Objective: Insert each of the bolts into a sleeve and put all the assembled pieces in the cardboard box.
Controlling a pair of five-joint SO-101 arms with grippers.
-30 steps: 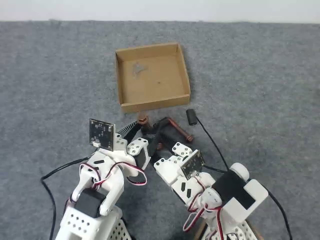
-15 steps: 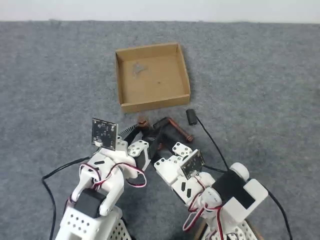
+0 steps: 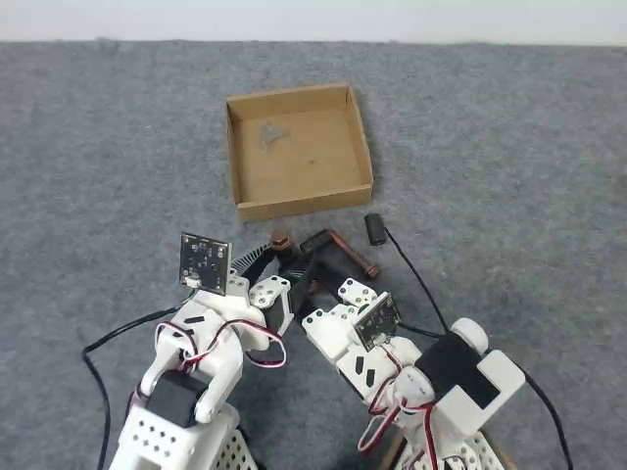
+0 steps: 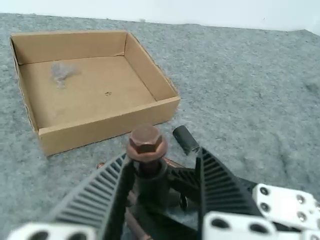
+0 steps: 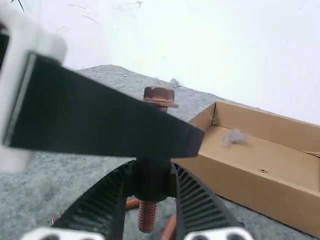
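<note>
Right hand [image 5: 152,172]: fingers closed tight on a black sleeve [image 5: 151,182], held upright above the counter [image 3: 509,147]. A copper bolt [image 5: 159,96] runs through it, hex head standing proud on top, thread poking out below. The upright grip likely keeps the bore in line so the bolt seats by its own weight.

Left hand [image 4: 162,157]: fingers spread wider than the sleeve, one on each side of it, gripping nothing. One finger lies just beside the sleeve wall. A dark part sits between the sleeve and the other finger, probably one of the right hand's fingers. Judged: this piece is assembled and the left hand is letting the right carry it.

Both hands meet near the middle of the counter, just short of the cardboard box [image 3: 304,203]. The box sits toward the far edge, open side up, and holds no pieces, only a tuft of lint [image 4: 61,75]. It looks a short, unobstructed carry for the drop.

Second bolt [image 3: 353,253] lies flat beside the hands. Spare sleeve [image 3: 375,228] lies near the box's near right corner, apart from that bolt. More copper thread [image 5: 132,202] shows on the counter under the hands; count unclear. Task looks early.

Surface: grey felt-like covering, slightly fuzzy; small parts should stay put. Room: plain white wall [image 5: 225,40] behind the far edge.
</note>
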